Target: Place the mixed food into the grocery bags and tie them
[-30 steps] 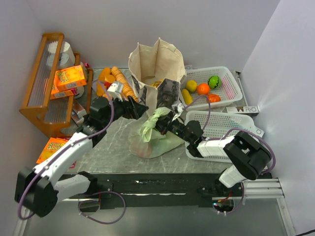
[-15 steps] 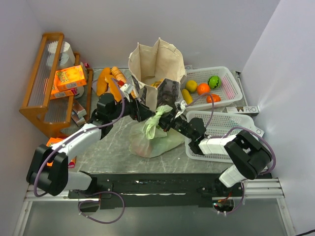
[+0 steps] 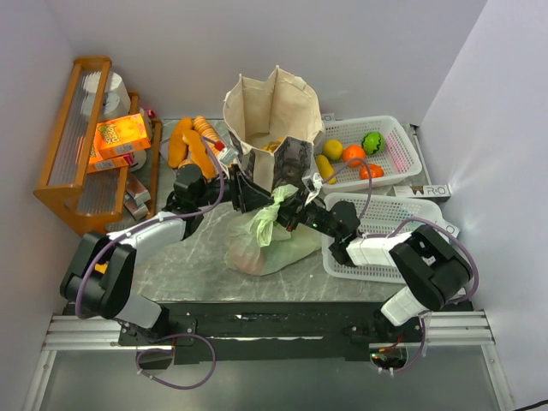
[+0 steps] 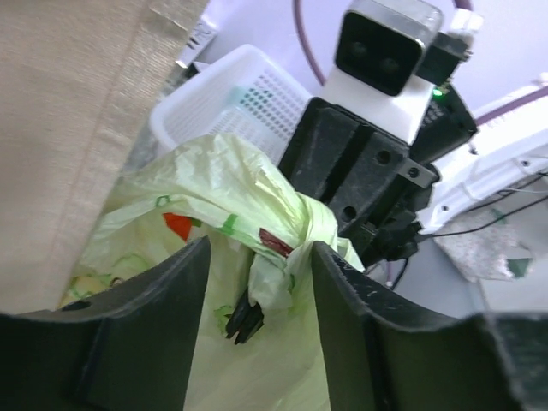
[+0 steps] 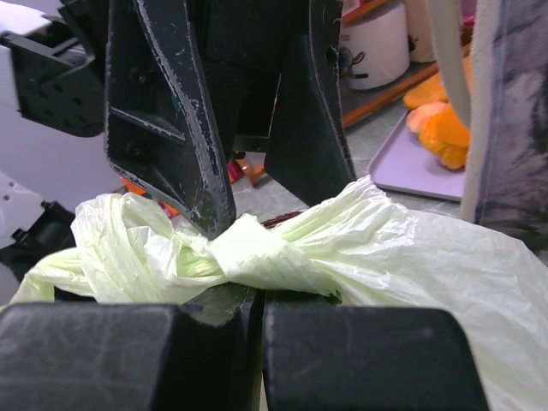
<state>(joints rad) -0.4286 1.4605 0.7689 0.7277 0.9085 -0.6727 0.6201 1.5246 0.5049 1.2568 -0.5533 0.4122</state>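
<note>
Along the left edge of the table [image 3: 188, 257], a wooden rack [image 3: 77, 205] with orange cardboard boxes [image 3: 120, 134] on its shelves and a white pot [image 3: 104, 92] at its far end. Beside the rack, toward the far edge, golden-brown bread loaves [image 3: 187, 145]. At the far right corner, a white mesh basket [image 3: 401, 158] holding yellow, orange, green and red fruit pieces [image 3: 353, 154]. Nearer along the right edge, a second mesh basket [image 3: 385, 214], partly covered by the right arm. Upright at the middle of the far edge, a beige canvas tote [image 3: 272, 107], mouth open. Its black-and-white side panel [image 3: 293, 158] close behind both grippers, and its cloth filling the left side of the left wrist view.

Just in front of the tote, near the table's middle, the pale-green plastic bag [image 3: 265, 244]: slumped, filled and translucent, with red and green showing on its thin skin. Gathered upward into a twisted, knotted neck [image 3: 274, 205].

Clamped tight on that neck from the right, the right gripper [image 5: 257, 338], fingers pressed together and crumpled plastic bulging out above them. Facing it from the left, the left gripper [image 4: 257, 257], fingers half open on either side of the knot. Cannot tell whether those fingers touch the plastic.
</note>
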